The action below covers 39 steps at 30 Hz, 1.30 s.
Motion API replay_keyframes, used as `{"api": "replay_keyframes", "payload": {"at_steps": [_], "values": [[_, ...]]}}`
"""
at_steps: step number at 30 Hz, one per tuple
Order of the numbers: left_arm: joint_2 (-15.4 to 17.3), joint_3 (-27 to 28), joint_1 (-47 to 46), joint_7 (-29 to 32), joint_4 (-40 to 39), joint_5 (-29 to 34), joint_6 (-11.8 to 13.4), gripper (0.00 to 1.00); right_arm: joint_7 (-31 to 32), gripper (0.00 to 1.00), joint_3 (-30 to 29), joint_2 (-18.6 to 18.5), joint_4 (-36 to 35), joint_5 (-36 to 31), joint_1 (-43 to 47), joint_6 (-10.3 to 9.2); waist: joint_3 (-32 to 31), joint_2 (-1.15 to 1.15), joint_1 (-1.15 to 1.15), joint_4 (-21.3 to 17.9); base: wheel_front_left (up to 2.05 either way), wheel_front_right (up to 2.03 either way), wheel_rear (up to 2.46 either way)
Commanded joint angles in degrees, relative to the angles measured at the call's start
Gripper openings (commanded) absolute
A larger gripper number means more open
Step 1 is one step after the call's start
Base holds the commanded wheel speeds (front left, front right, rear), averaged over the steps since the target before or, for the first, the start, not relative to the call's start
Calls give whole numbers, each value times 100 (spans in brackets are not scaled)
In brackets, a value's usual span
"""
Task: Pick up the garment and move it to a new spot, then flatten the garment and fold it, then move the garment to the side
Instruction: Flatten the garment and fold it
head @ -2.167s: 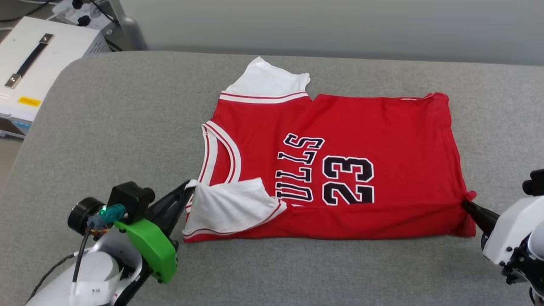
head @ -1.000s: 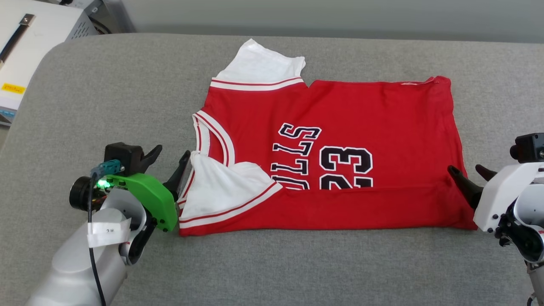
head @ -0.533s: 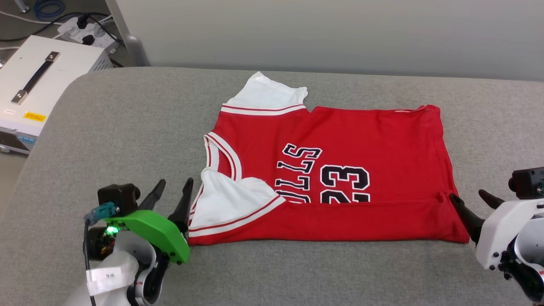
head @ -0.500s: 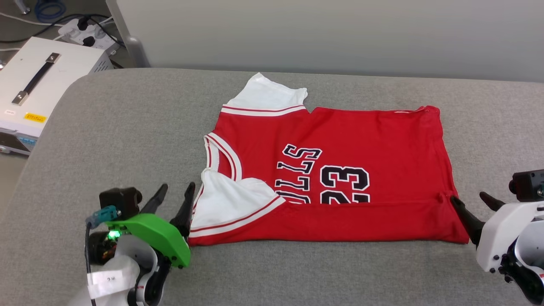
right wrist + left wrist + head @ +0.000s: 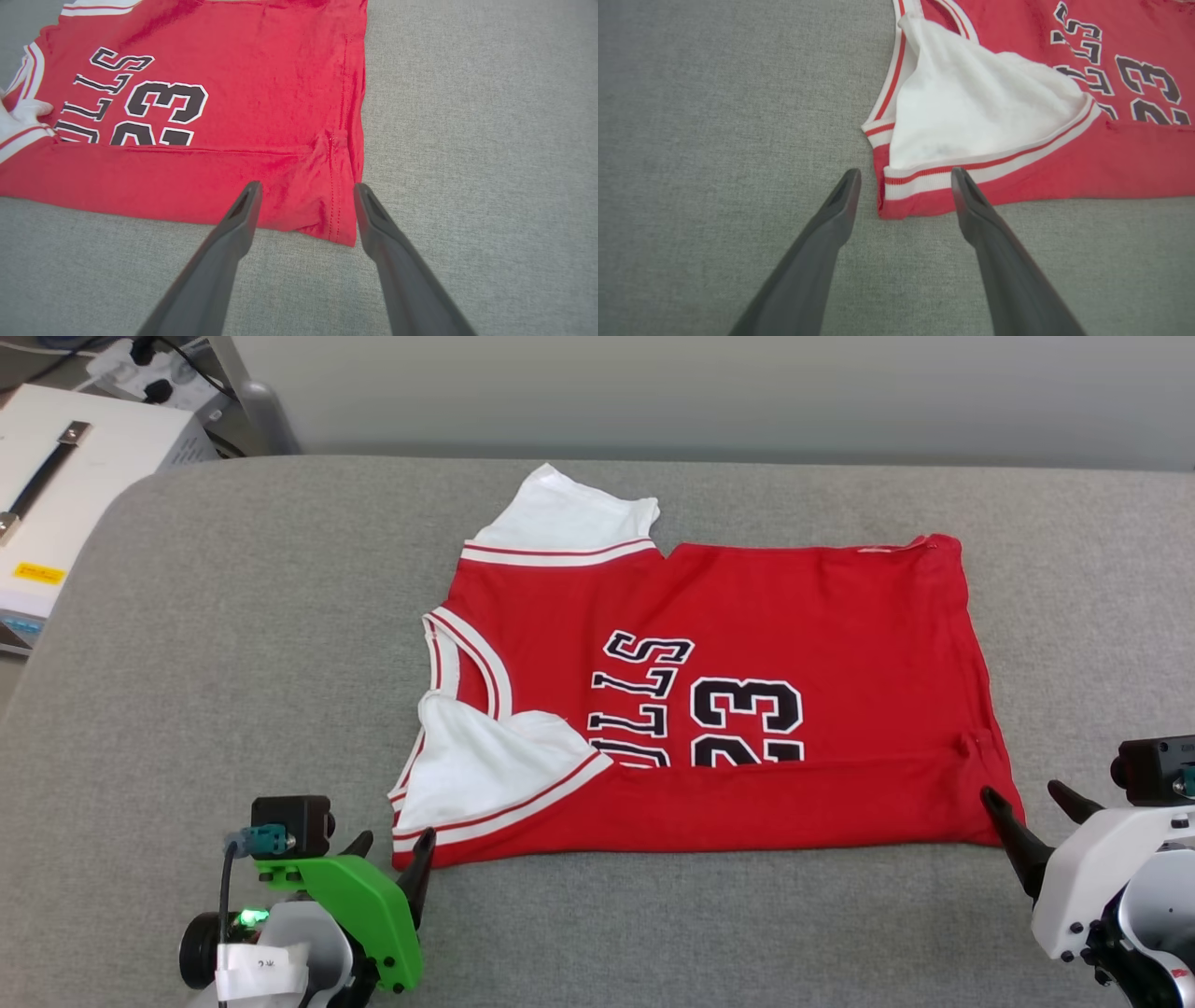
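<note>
Both sets of jaws stand spread and empty at the near corners of the garment [image 5: 747, 644], flat on the bench [image 5: 233, 644] with its near edge folded over; folding is mid-way — next, likely, both close on the near corners to fold again.

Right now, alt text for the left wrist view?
The left gripper stands open, its two dark fingers framing the near corner of the red jersey, which lies on a grey fabric surface. Its white sleeve is folded over the red body, partly covering the black lettering.
</note>
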Motion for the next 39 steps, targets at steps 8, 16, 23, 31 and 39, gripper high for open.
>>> {"api": "replay_keyframes", "payload": {"at_steps": [8, 16, 23, 31, 39], "values": [[-1, -33, -212, 139, 500, 56, 123, 100, 19, 100, -8, 88, -154, -95, -2, -4, 397, 0, 0, -205, 0, 0, 0], [-144, -214, -298, 439, 1004, -32, -24, 100, 1, 100, 12, 63, -163, -104, -42, -4, 554, 0, 0, -247, 0, 0, 0], [-332, -328, -230, 603, 1137, -229, -279, 0, -16, 100, -10, 7, -55, -189, -41, -4, 374, 0, 0, -149, 0, 0, 0], [-287, -154, -173, 181, 763, -205, -277, 0, 190, 100, -274, 16, 162, -370, -25, -4, 132, 0, 0, 83, 0, 0, 0], [-38, -38, -213, 24, -285, -10, -51, 0, 656, 100, -662, 272, 658, -687, -331, -4, 275, 0, 0, 298, 0, 0, 0]]}}
